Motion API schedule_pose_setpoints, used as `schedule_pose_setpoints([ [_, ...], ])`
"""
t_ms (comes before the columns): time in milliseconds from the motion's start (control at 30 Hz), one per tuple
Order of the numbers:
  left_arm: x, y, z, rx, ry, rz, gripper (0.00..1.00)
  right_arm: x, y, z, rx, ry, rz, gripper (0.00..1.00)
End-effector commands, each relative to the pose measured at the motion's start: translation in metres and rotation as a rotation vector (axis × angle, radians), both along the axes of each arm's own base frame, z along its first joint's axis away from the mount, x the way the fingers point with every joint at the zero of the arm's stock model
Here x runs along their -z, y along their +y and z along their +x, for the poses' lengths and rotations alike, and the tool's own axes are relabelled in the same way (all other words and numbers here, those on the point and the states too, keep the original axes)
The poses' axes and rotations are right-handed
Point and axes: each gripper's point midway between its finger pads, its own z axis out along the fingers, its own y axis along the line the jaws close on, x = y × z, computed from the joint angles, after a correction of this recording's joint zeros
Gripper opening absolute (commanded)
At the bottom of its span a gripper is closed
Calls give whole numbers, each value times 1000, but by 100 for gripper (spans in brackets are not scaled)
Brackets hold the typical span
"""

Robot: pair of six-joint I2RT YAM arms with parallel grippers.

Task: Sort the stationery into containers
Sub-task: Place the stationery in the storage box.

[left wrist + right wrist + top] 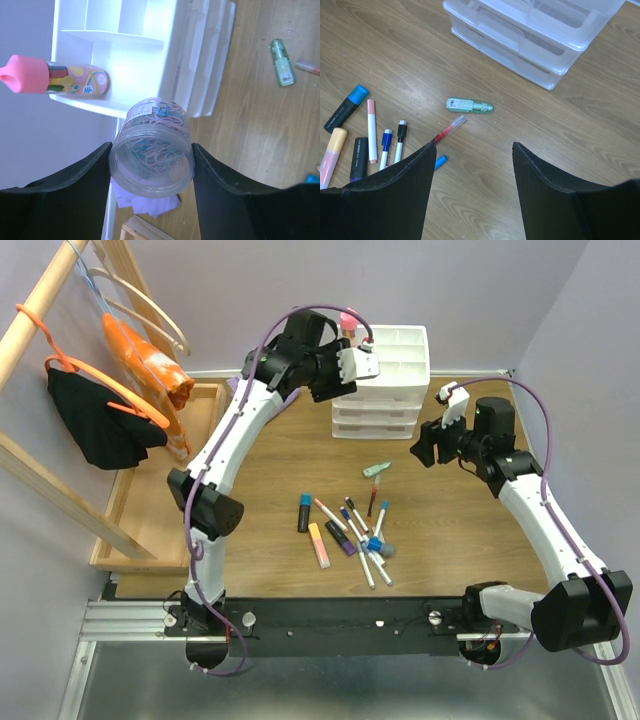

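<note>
My left gripper (350,358) is shut on a small clear round jar (152,150) of paper clips, held above the left end of the white drawer unit (385,380). A pink-capped glue bottle (55,79) sits in a compartment of its top tray (115,45). My right gripper (472,150) is open and empty above the table, right of the unit (535,30). A mint highlighter (470,105) and a red pen (449,129) lie below it. Markers and highlighters (350,530) lie in a heap at the table's middle.
A long wooden tray (160,490) runs along the left side. A wooden rack with hangers and clothes (100,400) stands at the far left. A purple cloth (145,202) lies on the table beside the drawer unit.
</note>
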Motion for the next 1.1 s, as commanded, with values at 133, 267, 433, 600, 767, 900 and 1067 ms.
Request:
schedule_pose_setpoints([
  [133, -14, -27, 45, -81, -148, -73, 50, -5, -7, 3, 38, -29, -16, 70],
  [267, -15, -36, 56, -103, -166, -104, 51, -3, -8, 3, 44, -27, -20, 70],
  [433, -6, -42, 66, -114, -178, -94, 53, 2, -8, 3, 44, -17, -21, 70],
  [600, 7, -47, 80, -128, -194, -81, 58, 3, -8, 5, 44, -15, -19, 70],
  [767, 20, -53, 88, -119, -202, -54, 63, 3, -8, 5, 43, -12, -19, 70],
  [900, 19, -55, 93, -120, -231, -45, 70, 5, -10, 5, 54, -10, -26, 70],
  [1067, 21, -56, 98, -119, -252, -38, 78, 9, -10, 4, 57, -4, -22, 70],
])
